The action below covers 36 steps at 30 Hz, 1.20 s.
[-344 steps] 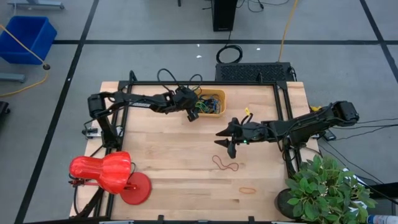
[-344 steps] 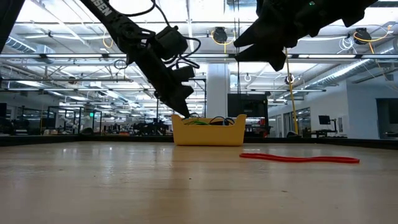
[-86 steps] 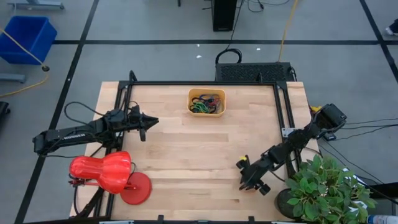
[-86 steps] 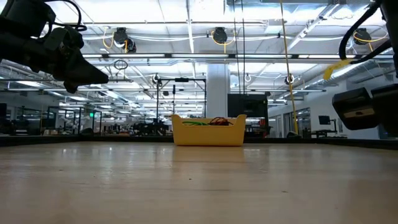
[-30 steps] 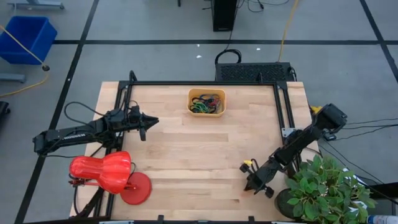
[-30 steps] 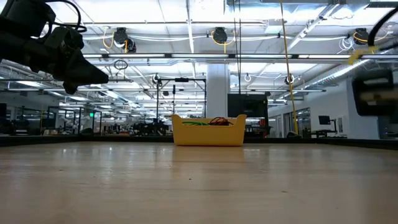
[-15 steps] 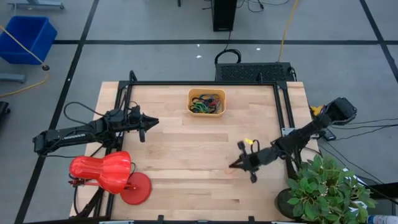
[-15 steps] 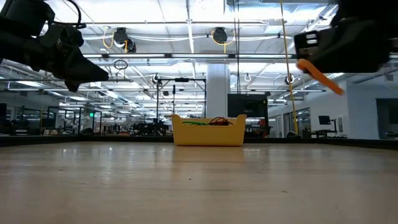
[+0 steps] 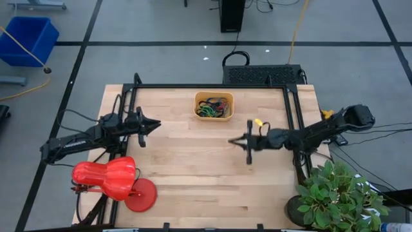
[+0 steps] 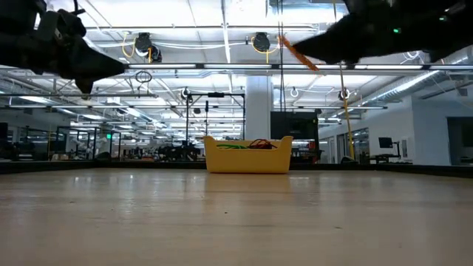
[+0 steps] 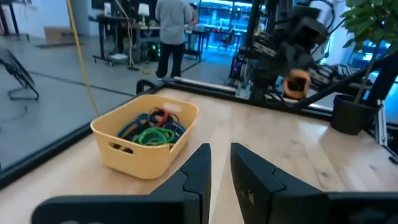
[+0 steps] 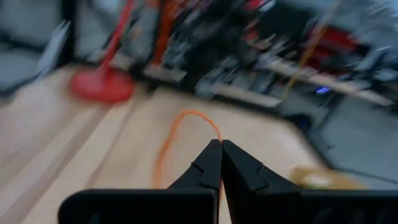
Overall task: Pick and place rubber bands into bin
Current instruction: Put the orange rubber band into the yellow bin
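The yellow bin (image 9: pixel 214 106) stands at the far middle of the table and holds several coloured rubber bands (image 11: pixel 152 127); it also shows in the low view (image 10: pixel 247 155). My right gripper (image 9: pixel 233 141) hovers right of the table's centre, nearer than the bin, shut on an orange rubber band (image 12: pixel 177 134) that also shows in the low view (image 10: pixel 299 53). My left gripper (image 9: pixel 156 124) hangs over the left part of the table, pointing toward the right. Its fingers (image 11: pixel 221 155) stand a little apart with nothing between them. My right gripper pinches the orange rubber band between its two shut fingertips, at one spot on the loop (image 12: pixel 215 132). The fingers lie nearly level and come from the table's right. The rest of the loop (image 10: pixel 299 53) trails slack beyond the fingertips, lifted clear of the table.
A red lamp (image 9: pixel 106 179) stands at the near left corner, a potted plant (image 9: pixel 338 196) at the near right. A black frame (image 9: pixel 206 86) runs along the table's far and side edges. A blue crate (image 9: pixel 29 38) sits on the floor far left. A person (image 11: pixel 171 25) stands beyond the table.
My right gripper has gone from the near right corner toward the far edge and a little to the left, toward the bin, rising and staying shut on the orange band, which hangs clear of the table. My left gripper has moved from the bin toward the table's left, rising.
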Available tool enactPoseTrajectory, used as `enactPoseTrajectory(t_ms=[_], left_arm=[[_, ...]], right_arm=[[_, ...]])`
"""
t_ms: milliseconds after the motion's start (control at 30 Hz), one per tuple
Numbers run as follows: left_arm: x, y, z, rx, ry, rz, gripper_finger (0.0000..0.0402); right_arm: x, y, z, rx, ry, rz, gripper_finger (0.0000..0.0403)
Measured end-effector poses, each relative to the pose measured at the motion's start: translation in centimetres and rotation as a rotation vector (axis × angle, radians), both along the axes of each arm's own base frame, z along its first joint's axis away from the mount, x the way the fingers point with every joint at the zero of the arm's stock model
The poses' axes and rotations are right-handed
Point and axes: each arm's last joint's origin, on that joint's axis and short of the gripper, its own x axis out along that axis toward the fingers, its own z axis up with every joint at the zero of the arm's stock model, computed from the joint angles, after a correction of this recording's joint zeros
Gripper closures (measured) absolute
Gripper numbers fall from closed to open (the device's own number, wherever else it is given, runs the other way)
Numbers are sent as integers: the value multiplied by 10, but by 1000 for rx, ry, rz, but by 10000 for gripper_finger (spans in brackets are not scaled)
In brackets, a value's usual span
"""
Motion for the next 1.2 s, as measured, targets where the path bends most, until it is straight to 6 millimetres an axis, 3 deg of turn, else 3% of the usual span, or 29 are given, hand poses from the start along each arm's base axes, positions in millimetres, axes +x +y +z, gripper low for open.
enactPoseTrajectory(t_ms=[167, 500, 733, 1067, 1200], left_arm=[[-4, -1, 1, 35, -8, 14, 334], [-5, 1, -5, 42, 51, 76, 334], [-5, 1, -4, 60, 46, 82, 334], [-5, 2, -1, 95, 28, 100, 334], [-3, 2, -10, 81, 45, 100, 334]], right_arm=[[7, -28, 21, 28, -147, -60, 403], [42, -83, 56, 3, -165, -186, 403], [52, -114, 42, 77, -115, -269, 403], [60, -128, 29, 72, -154, -304, 403], [60, -133, 26, 70, -161, -319, 403]])
